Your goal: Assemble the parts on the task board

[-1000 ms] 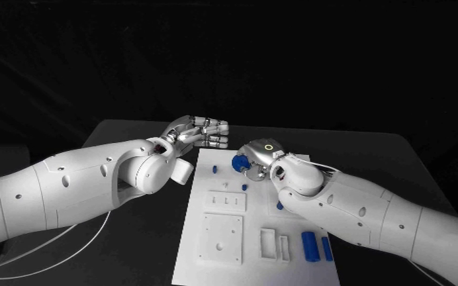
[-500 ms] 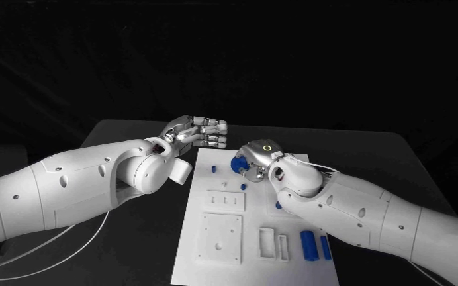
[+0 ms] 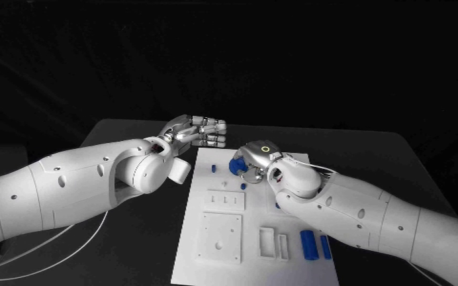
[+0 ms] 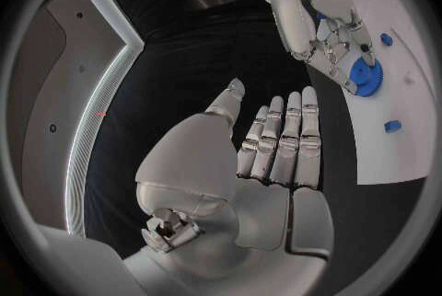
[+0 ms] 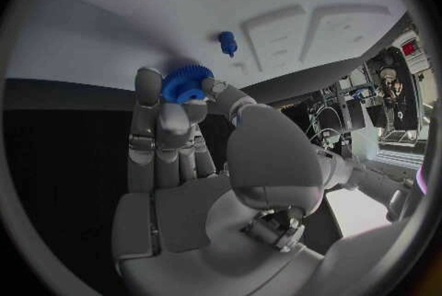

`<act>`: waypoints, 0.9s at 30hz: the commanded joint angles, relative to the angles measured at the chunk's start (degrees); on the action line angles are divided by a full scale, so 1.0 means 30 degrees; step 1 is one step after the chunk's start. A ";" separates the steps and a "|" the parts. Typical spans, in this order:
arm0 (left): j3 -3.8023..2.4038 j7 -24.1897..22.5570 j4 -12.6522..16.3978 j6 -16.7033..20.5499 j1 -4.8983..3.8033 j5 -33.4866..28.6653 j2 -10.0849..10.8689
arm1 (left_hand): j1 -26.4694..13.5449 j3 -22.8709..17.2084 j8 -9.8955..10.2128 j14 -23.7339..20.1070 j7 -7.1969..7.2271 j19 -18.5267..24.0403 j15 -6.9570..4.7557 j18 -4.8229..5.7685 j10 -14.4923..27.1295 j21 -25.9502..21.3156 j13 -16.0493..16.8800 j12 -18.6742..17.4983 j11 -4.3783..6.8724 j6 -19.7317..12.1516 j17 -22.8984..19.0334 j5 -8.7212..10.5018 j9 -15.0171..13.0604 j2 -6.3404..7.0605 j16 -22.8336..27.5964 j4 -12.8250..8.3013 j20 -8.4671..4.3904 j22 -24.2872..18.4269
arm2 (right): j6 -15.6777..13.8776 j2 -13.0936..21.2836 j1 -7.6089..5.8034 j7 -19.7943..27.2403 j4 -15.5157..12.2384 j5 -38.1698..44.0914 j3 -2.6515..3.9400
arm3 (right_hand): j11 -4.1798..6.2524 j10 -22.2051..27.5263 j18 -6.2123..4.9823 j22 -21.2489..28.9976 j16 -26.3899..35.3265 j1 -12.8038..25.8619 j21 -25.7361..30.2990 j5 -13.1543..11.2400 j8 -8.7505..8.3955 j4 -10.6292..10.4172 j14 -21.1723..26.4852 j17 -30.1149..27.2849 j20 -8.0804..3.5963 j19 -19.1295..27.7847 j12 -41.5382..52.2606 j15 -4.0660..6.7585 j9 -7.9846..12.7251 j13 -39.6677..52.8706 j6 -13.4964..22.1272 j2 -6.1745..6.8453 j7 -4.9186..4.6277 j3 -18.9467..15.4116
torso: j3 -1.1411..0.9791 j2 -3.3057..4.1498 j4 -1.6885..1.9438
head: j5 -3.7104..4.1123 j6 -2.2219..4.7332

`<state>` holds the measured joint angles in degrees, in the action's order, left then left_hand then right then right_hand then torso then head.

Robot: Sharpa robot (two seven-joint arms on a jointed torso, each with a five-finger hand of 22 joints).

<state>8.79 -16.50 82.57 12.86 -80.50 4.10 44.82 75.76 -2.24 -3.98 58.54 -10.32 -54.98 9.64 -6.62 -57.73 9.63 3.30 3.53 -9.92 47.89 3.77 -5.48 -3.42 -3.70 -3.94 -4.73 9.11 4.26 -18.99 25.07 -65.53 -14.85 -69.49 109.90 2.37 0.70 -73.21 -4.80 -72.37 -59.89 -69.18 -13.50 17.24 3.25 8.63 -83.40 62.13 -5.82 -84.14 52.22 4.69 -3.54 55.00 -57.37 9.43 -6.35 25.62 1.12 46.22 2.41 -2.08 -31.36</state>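
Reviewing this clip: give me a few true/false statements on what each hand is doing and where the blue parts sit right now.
1. The right hand holds a blue gear. True.
2. The left hand grips a blue part. False: it holds nothing, fingers straight and together, beside the task board.
3. Two blue cylinders lie at the board's near right corner. True.
4. The gear is lying flat on the black table. False: it is pinched in the right hand's fingers over the board.
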 commanded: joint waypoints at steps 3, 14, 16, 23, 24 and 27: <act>-0.0005 -0.0133 0.0029 -0.0208 -0.0018 0.0106 0.0008 | -0.0081 -0.0001 0.0119 -0.0089 -0.0037 0.0105 0.0009 0.0171 0.0134 -0.0055 0.0030 -0.0004 0.0005 -0.0135 0.0004 -0.0052 0.0019 -0.0049 0.0100 -0.0068 -0.0012 -0.0021 | 0.0391 0.0083 0.0101 -0.0093 0.0014 -0.0041 -0.0045 | 0.0049 0.0059 0.0081 0.0031 0.0048 0.0166 0.0011 -0.0049 0.0089 -0.0083 -0.0008 0.0026 -0.0012 -0.0633 0.0024 -0.0014 -0.0003 0.0013 -0.0088 -0.0070 0.0021 -0.0044 | 0.0003 0.0001 -0.0019 | -0.0028 -0.0010; -0.0005 -0.0122 0.0019 -0.0207 -0.0018 0.0106 0.0004 | -0.0081 -0.0001 0.0119 -0.0089 -0.0037 0.0105 0.0009 0.0171 0.0134 -0.0055 0.0030 -0.0004 0.0005 -0.0135 0.0004 -0.0052 0.0019 -0.0049 0.0100 -0.0068 -0.0012 -0.0021 | 0.0111 0.0015 0.0118 -0.0104 0.0257 -0.0162 -0.0042 | -0.0048 0.0163 0.0039 0.0156 0.0178 -0.0080 0.0204 -0.0080 -0.0007 -0.0074 0.0007 -0.0062 0.0038 -0.0614 -0.0187 -0.0076 0.0099 -0.0190 0.2501 0.0033 -0.0141 -0.0360 | 0.0004 0.0005 0.0008 | 0.0010 0.0008; -0.0005 -0.0118 0.0014 -0.0205 -0.0018 0.0106 0.0004 | -0.0070 -0.0006 0.0125 -0.0097 -0.0045 0.0109 0.0012 0.0170 0.0147 -0.0057 0.0031 -0.0002 0.0000 -0.0197 0.0003 -0.0059 0.0024 -0.0041 0.0101 -0.0056 -0.0008 -0.0022 | 0.0115 0.0011 0.0119 -0.0100 0.0291 -0.0221 -0.0042 | -0.0067 0.0171 0.0008 0.0206 0.0184 -0.0177 0.0293 -0.0070 -0.0023 -0.0154 0.0005 -0.0062 0.0060 -0.0603 -0.0192 -0.0095 0.0118 -0.0209 0.3072 0.0066 -0.0177 -0.0463 | 0.0006 -0.0001 0.0000 | 0.0003 0.0009; -0.0005 -0.0113 0.0004 -0.0206 -0.0018 0.0106 -0.0002 | -0.0060 -0.0011 0.0130 -0.0106 -0.0052 0.0112 0.0014 0.0169 0.0160 -0.0060 0.0031 -0.0001 -0.0004 -0.0255 0.0003 -0.0066 0.0027 -0.0033 0.0102 -0.0045 -0.0004 -0.0022 | 0.0261 0.0057 0.0119 -0.0043 0.0419 -0.0704 -0.0042 | -0.0103 0.0165 0.0001 0.0236 0.0170 0.0081 0.0201 -0.0144 -0.0032 -0.0644 -0.0001 -0.0040 0.0089 -0.0632 -0.0173 -0.0119 0.0128 -0.0231 0.3391 0.0169 -0.0193 -0.0841 | 0.0010 0.0000 0.0009 | -0.0001 -0.0001; -0.0005 -0.0113 0.0001 -0.0205 -0.0018 0.0106 -0.0001 | -0.0060 -0.0011 0.0130 -0.0106 -0.0052 0.0112 0.0014 0.0169 0.0160 -0.0060 0.0031 -0.0001 -0.0004 -0.0255 0.0003 -0.0066 0.0027 -0.0033 0.0102 -0.0045 -0.0004 -0.0022 | 0.0280 0.0068 0.0119 -0.0032 0.0427 -0.0778 -0.0042 | -0.0099 0.0161 0.0001 0.0242 0.0163 0.0133 0.0199 -0.0133 -0.0035 -0.0713 -0.0004 -0.0035 0.0093 -0.0634 -0.0162 -0.0119 0.0128 -0.0226 0.3362 0.0174 -0.0185 -0.0888 | 0.0006 -0.0002 0.0004 | -0.0004 -0.0012; -0.0005 -0.0114 -0.0006 -0.0204 -0.0018 0.0106 0.0002 | -0.0060 -0.0011 0.0130 -0.0106 -0.0052 0.0112 0.0014 0.0169 0.0160 -0.0060 0.0031 -0.0001 -0.0004 -0.0255 0.0003 -0.0066 0.0027 -0.0033 0.0102 -0.0045 -0.0004 -0.0022 | 0.0327 0.0102 0.0119 0.0006 0.0444 -0.0975 -0.0042 | -0.0103 0.0152 0.0007 0.0272 0.0099 0.0471 0.0110 -0.0130 -0.0020 -0.1153 -0.0016 0.0018 0.0098 -0.0654 -0.0109 -0.0124 0.0116 -0.0202 0.3140 0.0193 -0.0158 -0.1137 | 0.0002 0.0000 -0.0004 | -0.0010 -0.0015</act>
<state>8.79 -16.41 82.52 12.86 -80.51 4.11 44.86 75.76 -2.24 -3.98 58.54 -10.44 -54.98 9.64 -6.62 -57.73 9.63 3.30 3.54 -9.92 47.37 3.77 -5.48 -3.43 -3.69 -3.94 -4.73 9.11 4.26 -18.70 25.31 -65.17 -14.86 -68.20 108.15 2.23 0.51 -72.98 -4.79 -71.61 -59.57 -68.15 -12.84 16.87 3.31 5.37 -83.40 62.09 -5.82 -84.14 51.77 4.68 -3.20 54.32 -47.64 10.08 -6.83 22.21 1.13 46.21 2.42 -2.08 -31.37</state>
